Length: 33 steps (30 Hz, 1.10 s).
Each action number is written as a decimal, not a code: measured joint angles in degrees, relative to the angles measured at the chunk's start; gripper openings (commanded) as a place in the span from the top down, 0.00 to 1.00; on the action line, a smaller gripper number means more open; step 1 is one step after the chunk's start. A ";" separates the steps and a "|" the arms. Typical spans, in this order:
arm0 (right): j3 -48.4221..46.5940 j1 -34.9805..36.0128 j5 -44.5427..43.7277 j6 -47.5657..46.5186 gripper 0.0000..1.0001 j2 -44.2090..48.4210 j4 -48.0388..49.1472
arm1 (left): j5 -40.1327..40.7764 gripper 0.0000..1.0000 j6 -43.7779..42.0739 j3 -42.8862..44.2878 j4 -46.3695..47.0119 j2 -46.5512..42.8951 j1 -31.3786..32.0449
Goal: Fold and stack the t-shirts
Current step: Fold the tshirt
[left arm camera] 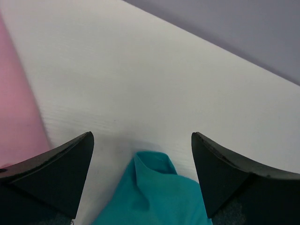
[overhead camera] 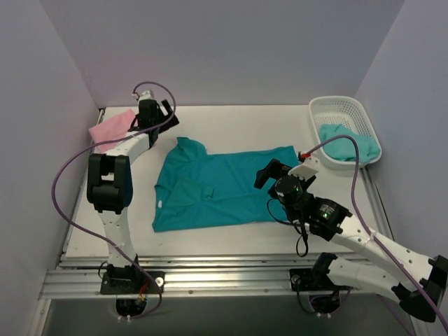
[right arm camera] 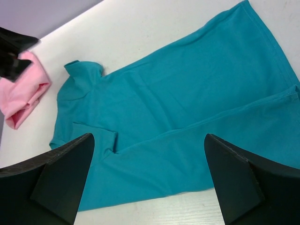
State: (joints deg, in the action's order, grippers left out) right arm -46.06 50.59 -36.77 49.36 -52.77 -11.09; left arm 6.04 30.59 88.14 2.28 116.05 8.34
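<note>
The deep teal t-shirt (overhead camera: 217, 185) lies spread in the middle of the table, its near long side folded over itself. A pink t-shirt (overhead camera: 112, 128) sits folded at the back left. The aqua-green t-shirt (overhead camera: 348, 147) is bunched in the basket. My left gripper (overhead camera: 168, 115) hangs open over the teal shirt's far sleeve (left arm camera: 154, 197), holding nothing, with pink cloth (left arm camera: 16, 108) to its left. My right gripper (overhead camera: 268, 173) is open above the teal shirt's right part (right arm camera: 178, 108), empty. In the right wrist view the pink shirt (right arm camera: 23, 96) shows at far left.
A white lattice basket (overhead camera: 343, 108) stands at the back right corner. Grey walls close in the table on the left, back and right. The metal rail (overhead camera: 210, 280) with both arm bases runs along the near edge.
</note>
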 measured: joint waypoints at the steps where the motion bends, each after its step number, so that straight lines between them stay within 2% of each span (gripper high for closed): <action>1: 0.04 -0.07 -0.02 -0.17 0.01 0.81 0.13 | -1.73 0.06 0.20 1.84 -0.55 3.23 -0.48; 4: 0.07 -0.44 -0.09 -0.66 0.01 2.51 0.55 | -5.44 0.06 0.59 6.25 -0.90 10.99 -1.46; 8: 0.07 -0.74 -0.39 -1.51 0.01 2.67 0.59 | -8.41 0.06 1.70 7.37 -1.36 14.80 -1.97; 17: 0.11 -1.57 -0.87 -2.49 0.01 0.48 1.42 | -15.15 0.06 6.56 6.23 3.41 14.82 -1.86; 20: 0.63 -2.25 -0.79 -2.67 0.01 -0.52 1.99 | -15.89 0.06 8.00 2.69 5.55 14.23 -1.49; 27: 1.68 -4.37 -0.28 -2.95 0.01 -0.72 2.58 | -16.63 0.03 9.03 0.96 6.47 13.22 -0.48; 29: 1.97 -4.92 -0.04 -2.95 0.01 -0.72 3.23 | -16.63 0.12 9.35 0.46 6.43 12.81 -0.22; 30: 2.23 -5.20 0.07 -2.97 0.01 -0.72 3.48 | -16.61 0.20 9.53 0.17 6.25 12.61 -0.13; 33: 2.99 -6.05 0.57 -2.95 0.01 -0.76 3.76 | -16.59 0.33 9.77 -1.07 5.60 11.98 0.20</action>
State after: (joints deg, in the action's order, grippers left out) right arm -43.07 44.53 -36.21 46.41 -53.54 -7.33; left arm -10.55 40.36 87.07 7.88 128.03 8.54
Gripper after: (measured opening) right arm 0.989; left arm 0.754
